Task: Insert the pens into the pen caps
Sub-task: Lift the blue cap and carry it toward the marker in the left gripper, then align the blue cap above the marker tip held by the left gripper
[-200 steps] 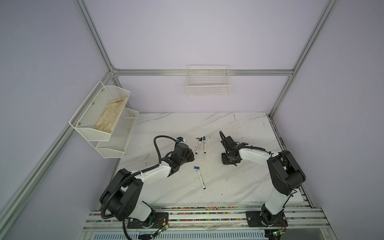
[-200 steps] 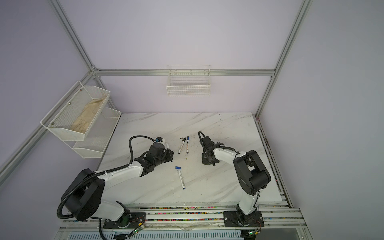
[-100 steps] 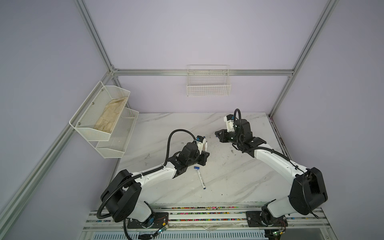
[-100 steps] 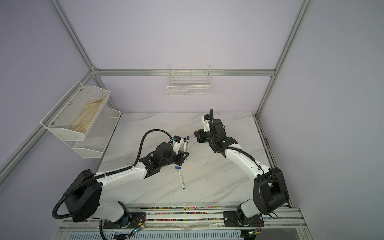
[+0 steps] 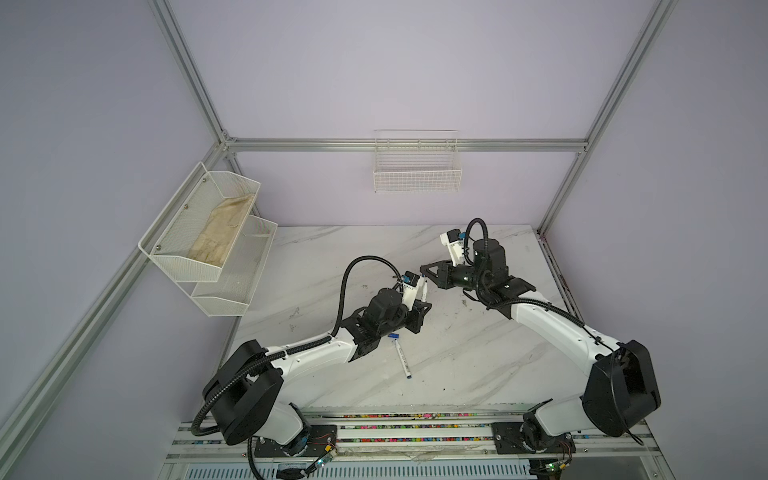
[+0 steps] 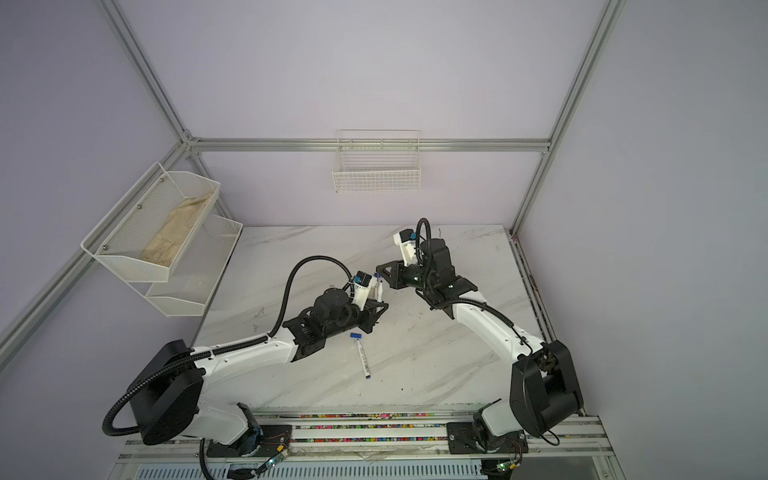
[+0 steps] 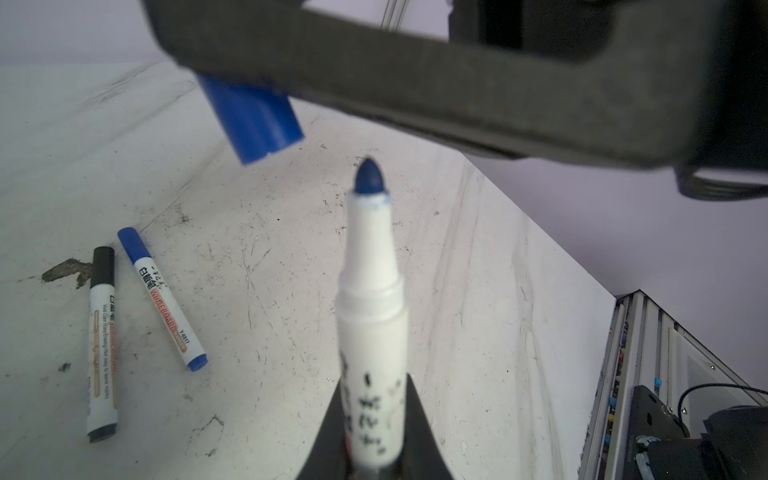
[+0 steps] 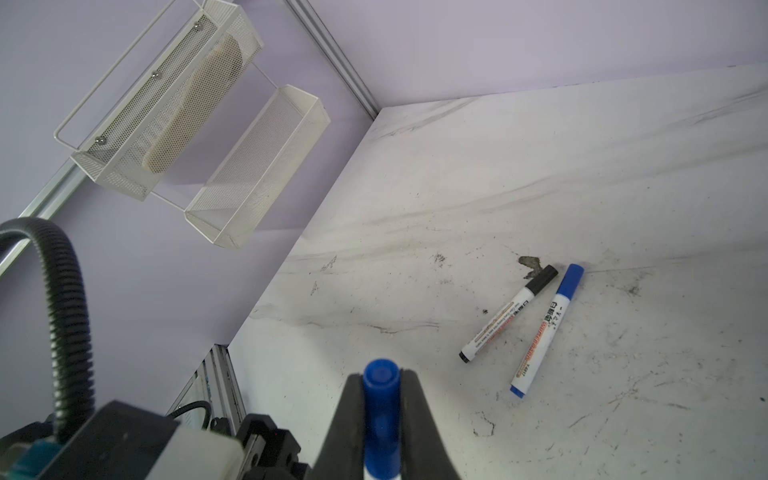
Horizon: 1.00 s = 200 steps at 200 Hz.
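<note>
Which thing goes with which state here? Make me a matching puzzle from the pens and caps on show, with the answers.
Things:
1. bare-tipped blue pen
2. raised blue cap
3. black pen
4. loose blue cap

States:
A. capped, lying on the table
B. gripped by the right tool
C. lying on the table beside a lone pen
D. gripped by the left tool

Pairs: 1-D, 2-B, 3-A, 4-C.

uncapped blue pen (image 7: 370,316) near blue cap (image 7: 253,120)
</note>
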{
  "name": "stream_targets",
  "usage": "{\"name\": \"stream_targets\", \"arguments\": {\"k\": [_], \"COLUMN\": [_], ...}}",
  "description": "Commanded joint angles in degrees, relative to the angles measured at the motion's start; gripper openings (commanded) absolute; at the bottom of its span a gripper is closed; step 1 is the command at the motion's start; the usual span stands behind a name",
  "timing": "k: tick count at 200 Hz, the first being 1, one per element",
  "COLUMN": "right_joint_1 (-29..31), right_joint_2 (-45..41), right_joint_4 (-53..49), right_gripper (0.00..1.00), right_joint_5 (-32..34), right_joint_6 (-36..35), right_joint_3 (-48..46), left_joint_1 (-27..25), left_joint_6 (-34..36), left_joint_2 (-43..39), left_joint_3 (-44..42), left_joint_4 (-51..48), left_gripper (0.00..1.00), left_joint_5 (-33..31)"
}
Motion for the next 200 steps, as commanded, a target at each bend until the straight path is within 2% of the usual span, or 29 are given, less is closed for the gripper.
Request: {"name": "stream_targets", "arguments": {"k": [1, 41, 92, 147, 200], "right_joint_1": [0.13, -0.08, -0.09, -0.6, -0.66], "right_joint_2": [-2.49, -3.29, -3.24, -3.3, -2.72], "right_joint_4": [-0.97, -0.76, 0.22, 5.31, 4.99], "right_gripper": [0.0, 0.0, 0.0, 0.0, 0.0], "right_joint_5": [-3.18, -2.17, -3.93, -1.12, -3.82], "right_joint_6": [-0.88, -0.44, 0.46, 4.21, 4.49], "right_joint_3": [-0.86, -0.75, 0.3, 0.37, 1.67], "left_joint_1": [0.07, 0.01, 0.0, -0.04, 0.03], "left_joint_6": [-0.66, -1.39, -2.39, -2.56, -2.67], "left_joint_2": [-0.45, -0.11, -0.18, -0.42, -1.06], "left_joint_3": [2.16, 1.96, 1.06, 0.03, -0.57], "left_joint_4": [3.75, 3.84, 4.66, 5.17, 5.32], "left_gripper": [0.0, 0.0, 0.0, 0.0, 0.0], "left_joint_5": [-0.67, -0.24, -0.14, 0.4, -0.35]}}
